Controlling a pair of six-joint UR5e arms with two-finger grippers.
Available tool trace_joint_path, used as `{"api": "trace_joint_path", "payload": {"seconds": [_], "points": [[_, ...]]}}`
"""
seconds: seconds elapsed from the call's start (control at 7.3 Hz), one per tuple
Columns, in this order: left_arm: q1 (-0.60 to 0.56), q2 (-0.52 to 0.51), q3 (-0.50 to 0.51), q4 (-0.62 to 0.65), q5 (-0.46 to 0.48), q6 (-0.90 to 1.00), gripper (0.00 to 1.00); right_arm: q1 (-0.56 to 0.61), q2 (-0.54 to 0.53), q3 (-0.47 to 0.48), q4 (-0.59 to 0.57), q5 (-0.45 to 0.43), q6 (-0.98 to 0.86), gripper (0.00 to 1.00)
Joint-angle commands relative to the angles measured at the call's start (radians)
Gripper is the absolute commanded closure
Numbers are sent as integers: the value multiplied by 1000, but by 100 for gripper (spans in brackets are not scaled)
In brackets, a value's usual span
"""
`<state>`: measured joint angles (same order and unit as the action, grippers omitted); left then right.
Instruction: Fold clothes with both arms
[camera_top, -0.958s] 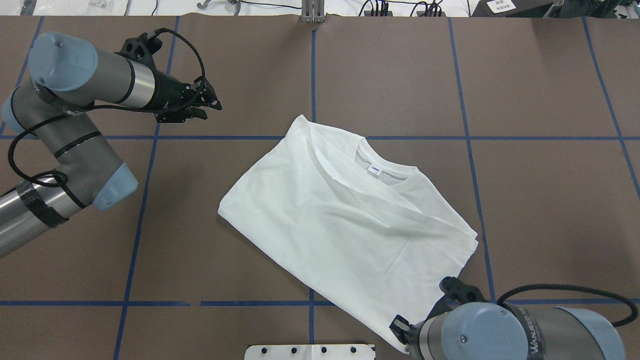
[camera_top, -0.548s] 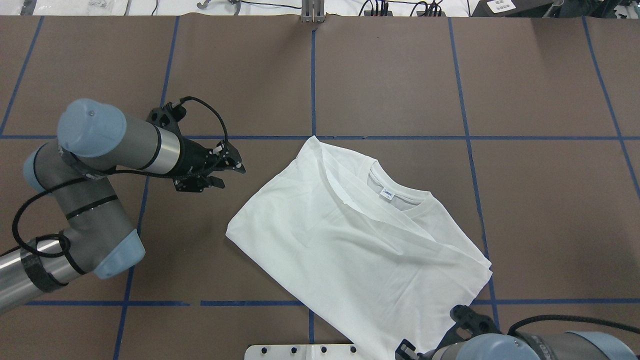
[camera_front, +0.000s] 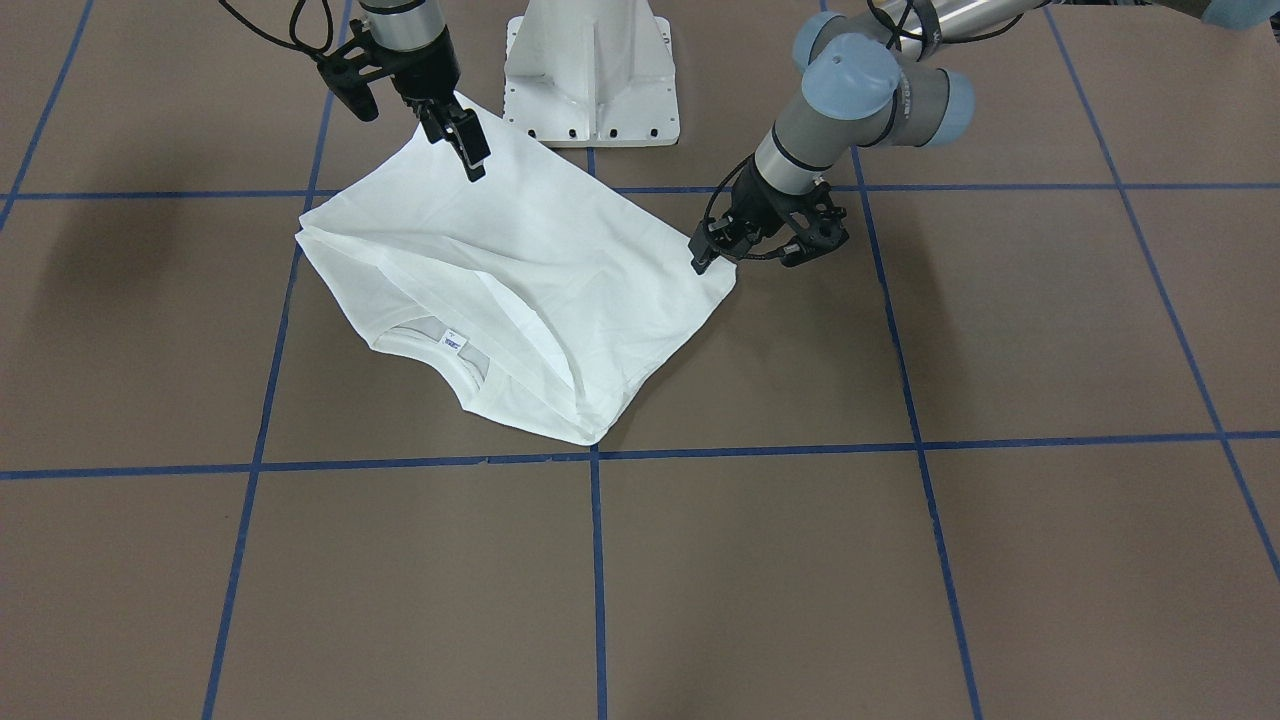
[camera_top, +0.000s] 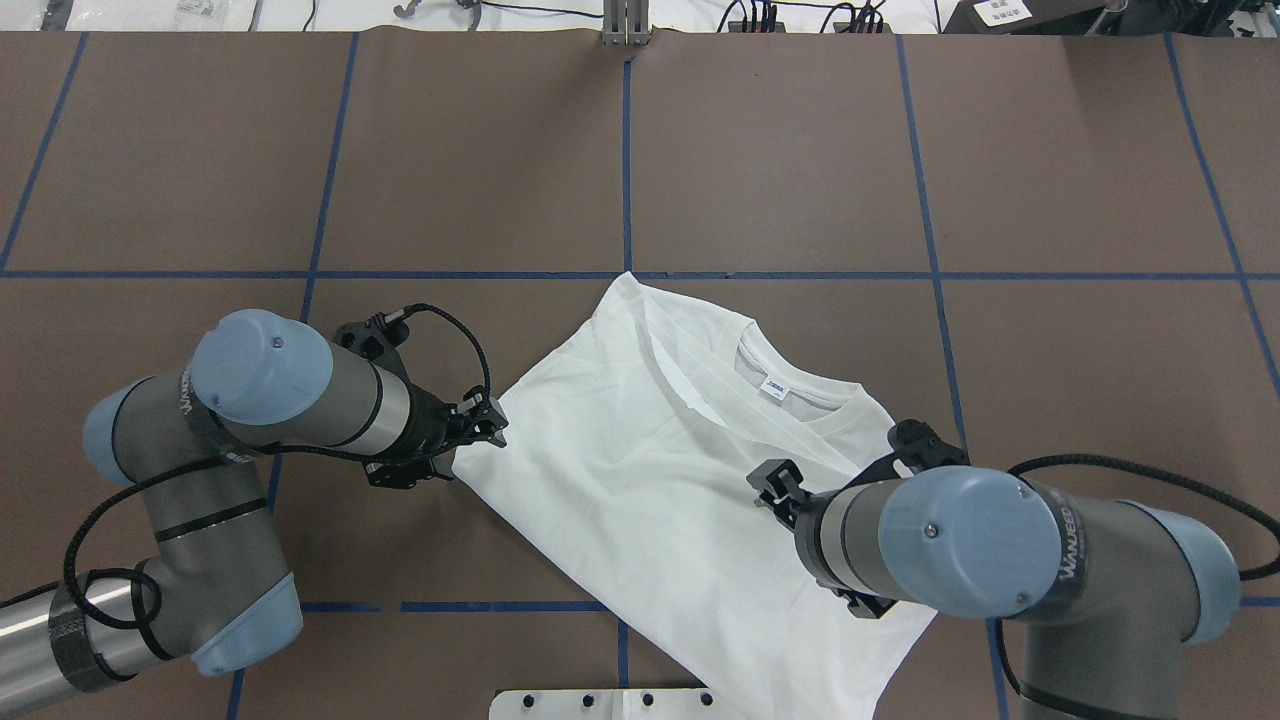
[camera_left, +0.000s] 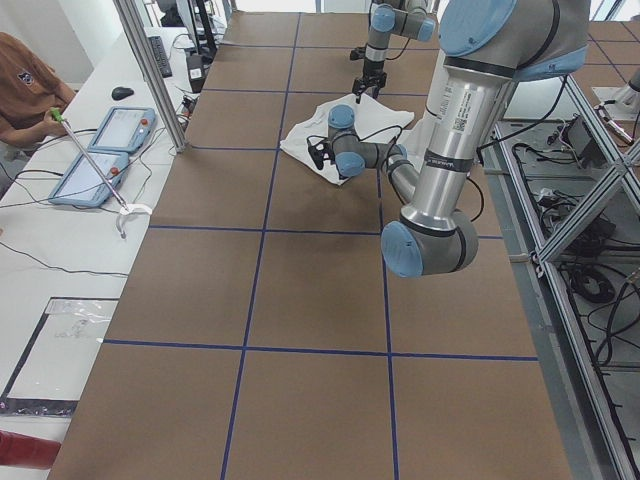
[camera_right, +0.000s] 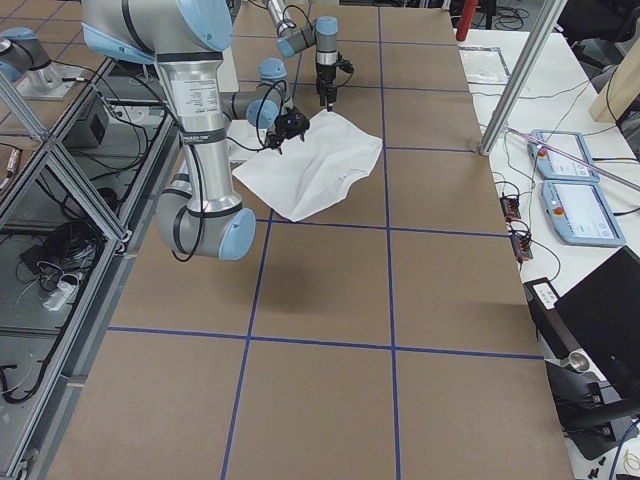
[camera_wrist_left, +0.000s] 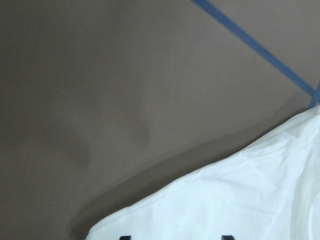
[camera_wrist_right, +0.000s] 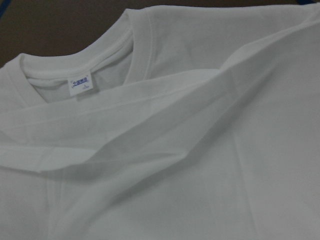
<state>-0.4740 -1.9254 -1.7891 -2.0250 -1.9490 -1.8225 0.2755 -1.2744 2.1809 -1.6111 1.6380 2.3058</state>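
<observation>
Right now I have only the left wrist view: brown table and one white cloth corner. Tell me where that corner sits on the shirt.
Observer: It is the T-shirt corner on the robot's left, and the left gripper is right at it.
Operator: Report the right gripper.
Observer: The right gripper points down over the middle of the shirt.
Operator: Give me the collar.
Observer: The collar lies on the side away from the robot, toward its right, with the neck label showing.
</observation>
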Motion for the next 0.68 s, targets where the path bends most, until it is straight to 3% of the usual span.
{"api": "trace_joint_path", "payload": {"seconds": [0.0, 0.27, 0.41, 0.55], "points": [[17, 3, 10, 12, 10, -1, 30, 45, 24, -29, 2, -6, -58, 0], [17, 6, 17, 12, 12, 2, 41, 47, 26, -30, -3, -6, -57, 0], [17, 8, 20, 12, 12, 2, 54, 47, 27, -29, -6, -6, -55, 0], [17, 8, 20, 12, 12, 2, 90, 48, 26, -30, -6, -6, -55, 0]]}}
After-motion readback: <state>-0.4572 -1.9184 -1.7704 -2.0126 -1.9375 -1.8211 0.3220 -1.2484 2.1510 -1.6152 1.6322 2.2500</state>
